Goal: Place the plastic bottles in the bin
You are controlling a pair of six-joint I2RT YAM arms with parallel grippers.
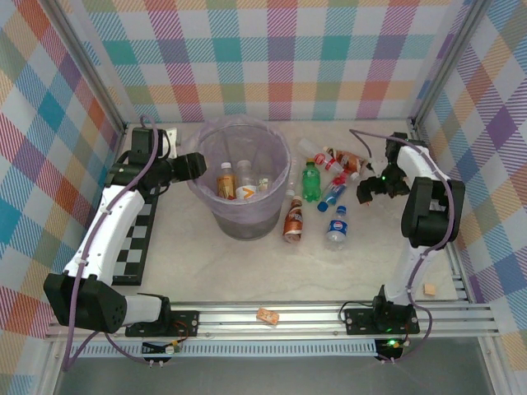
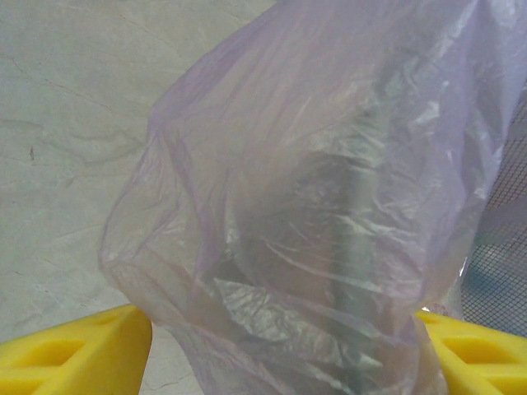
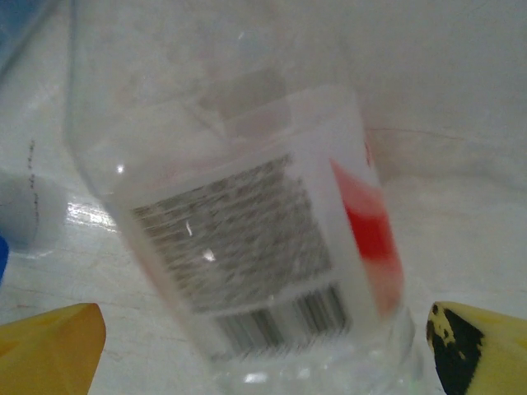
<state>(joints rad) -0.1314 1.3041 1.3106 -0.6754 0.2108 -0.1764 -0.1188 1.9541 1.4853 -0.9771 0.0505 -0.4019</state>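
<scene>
Left side. Left gripper (image 1: pixel 198 164) sits at the left rim of the bin (image 1: pixel 247 224), which stands mid-table. In the wrist view its yellow fingers (image 2: pixel 74 355) flank a bunched fold of the lilac bag liner (image 2: pixel 313 206) and touch it on both sides. I cannot tell whether they pinch the fold or only bracket it. My guess at the reason: it steadies the bin and holds the liner open while the other arm feeds it.

Bin contents. Several bottles are inside, among them an amber bottle with a white cap (image 1: pixel 225 182) and a clear bottle (image 1: pixel 244 172).

Right side. Right gripper (image 1: pixel 372 192) is low over the cluster to the right of the bin, fingers spread wide, nothing held. In the wrist view a clear bottle with a red-and-white label (image 3: pixel 239 230) lies on the table between the fingertips (image 3: pixel 58 346), in line for a grasp.

On the table. A green bottle (image 1: pixel 310 181), an amber-brown bottle (image 1: pixel 293 220) and a blue-labelled clear bottle (image 1: pixel 337 228) lie just right of the bin.

Judgement: roughly a third done; the next step is closing on the clear bottle.
</scene>
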